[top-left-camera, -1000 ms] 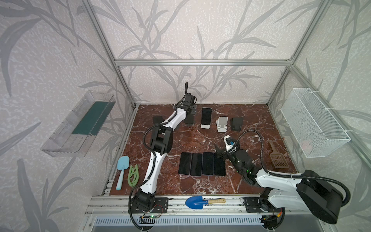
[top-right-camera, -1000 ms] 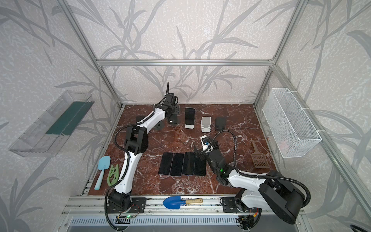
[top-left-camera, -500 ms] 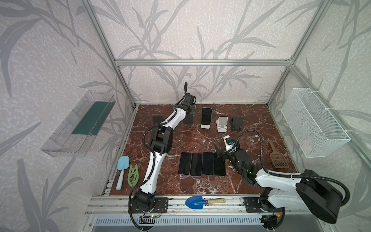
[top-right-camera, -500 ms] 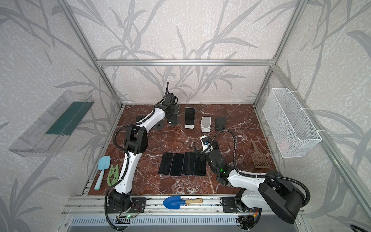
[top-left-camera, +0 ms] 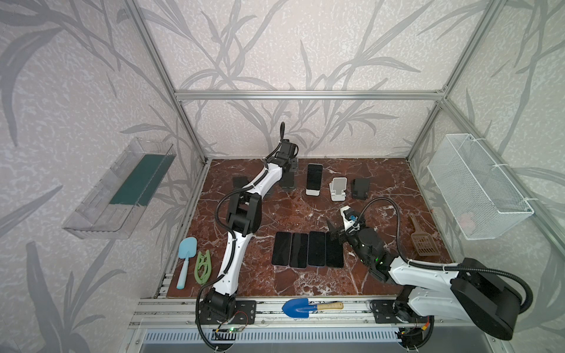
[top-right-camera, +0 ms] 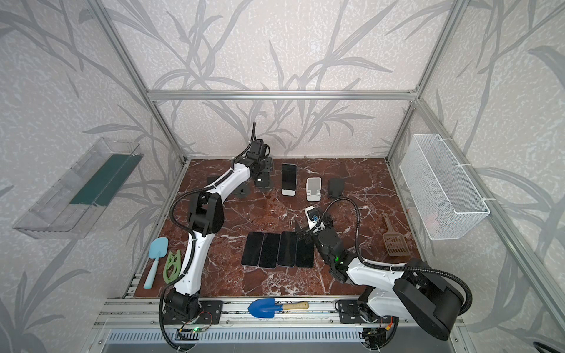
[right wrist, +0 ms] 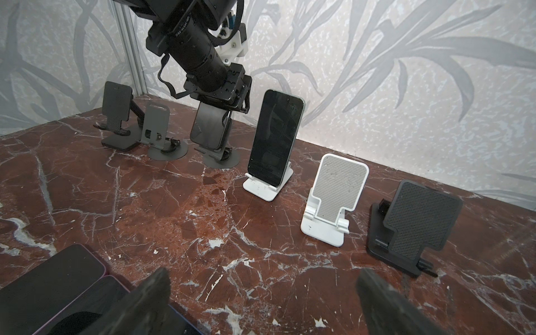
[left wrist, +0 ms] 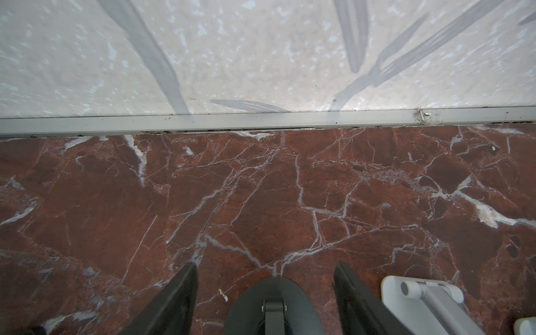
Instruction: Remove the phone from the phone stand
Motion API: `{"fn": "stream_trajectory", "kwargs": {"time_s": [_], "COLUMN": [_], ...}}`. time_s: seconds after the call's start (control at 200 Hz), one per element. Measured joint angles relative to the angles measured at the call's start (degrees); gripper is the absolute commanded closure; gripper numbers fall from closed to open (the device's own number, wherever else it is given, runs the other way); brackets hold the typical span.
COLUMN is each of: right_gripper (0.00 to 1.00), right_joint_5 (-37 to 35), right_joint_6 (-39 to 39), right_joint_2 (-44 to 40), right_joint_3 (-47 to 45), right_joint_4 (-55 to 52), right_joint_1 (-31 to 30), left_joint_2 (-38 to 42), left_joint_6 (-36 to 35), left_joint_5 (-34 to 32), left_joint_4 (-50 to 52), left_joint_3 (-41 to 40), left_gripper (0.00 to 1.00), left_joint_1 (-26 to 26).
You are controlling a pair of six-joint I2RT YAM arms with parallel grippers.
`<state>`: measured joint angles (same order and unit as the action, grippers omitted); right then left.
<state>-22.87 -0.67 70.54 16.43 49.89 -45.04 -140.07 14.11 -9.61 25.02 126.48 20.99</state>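
Two phones lean on stands at the back of the marble table. One dark phone point(right wrist: 210, 127) sits on a black round-based phone stand point(right wrist: 222, 159). My left gripper point(right wrist: 220, 95) hangs right over its top and hides its upper edge. In the left wrist view the left gripper point(left wrist: 265, 265) has its fingers apart on either side of the stand's black back point(left wrist: 272, 304), gripping the phone by its side edges. The other phone point(top-left-camera: 314, 177) point(right wrist: 275, 136) rests on a white stand point(right wrist: 266, 185). My right gripper point(right wrist: 264, 275) point(top-left-camera: 337, 232) is open and empty, low beside several phones point(top-left-camera: 307, 249) lying flat.
Empty stands line the back: a white one point(right wrist: 333, 200), a black one point(right wrist: 414, 223) and two dark ones point(right wrist: 116, 116) point(right wrist: 158, 127). A brown scoop point(top-left-camera: 423, 241) lies at the right, a blue spatula point(top-left-camera: 186, 259) at the left. The back wall stands just behind the left gripper.
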Motion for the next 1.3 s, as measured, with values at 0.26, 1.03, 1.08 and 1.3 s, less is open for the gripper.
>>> {"fn": "stream_trajectory", "kwargs": {"time_s": [0.26,1.03,1.08,1.3], "right_gripper": [0.01,0.01,0.01,0.01], "right_joint_5": [0.0,-0.04,-0.02,-0.02], "right_joint_6": [0.02,0.02,0.04,0.09], "right_joint_2": [0.04,0.37,0.37,0.35], "right_joint_3": [0.0,0.0,0.0,0.0], "right_joint_4": [0.0,0.02,0.02,0.02], "right_joint_1": [0.0,0.0,0.0,0.0], "left_joint_2": [0.15,0.26,0.26,0.68], "left_joint_6": [-0.04,-0.57,-0.61,-0.68], "left_joint_5": [0.0,0.07,0.07,0.2], "left_joint_4": [0.46,3.98,4.2,4.76], "left_joint_3": [0.0,3.67,3.67,3.67], "left_gripper": [0.44,0.5,0.51,0.51], "left_joint_1": [0.0,1.14,1.14,1.27]}}
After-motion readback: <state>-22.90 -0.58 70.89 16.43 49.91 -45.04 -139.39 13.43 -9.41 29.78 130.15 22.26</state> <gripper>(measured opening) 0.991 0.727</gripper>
